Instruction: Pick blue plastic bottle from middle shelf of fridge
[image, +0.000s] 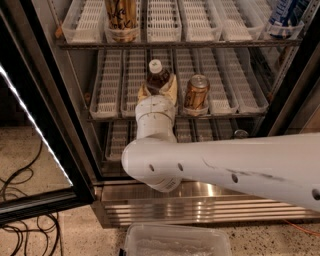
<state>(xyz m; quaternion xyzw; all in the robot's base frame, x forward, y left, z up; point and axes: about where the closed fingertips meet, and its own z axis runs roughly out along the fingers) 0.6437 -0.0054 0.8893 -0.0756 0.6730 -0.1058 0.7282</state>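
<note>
The blue plastic bottle (156, 76), with a white cap and dark liquid, stands in a lane tray on the middle shelf (107, 105) of the fridge (60, 130). My gripper (157, 90) reaches into the shelf from the front. Its tan fingers (171, 87) sit tight against both sides of the bottle's lower body, which they hide. The bottle still rests on the shelf. My white arm (225, 167) crosses the lower part of the view.
A gold-brown can (196, 93) stands just right of the bottle. A tall tan can (121, 17) and a blue-white pack (285, 17) sit on the shelf above. The open glass door (35, 130) is at left. Cables (20, 200) lie on the floor. A clear bin (175, 240) sits below.
</note>
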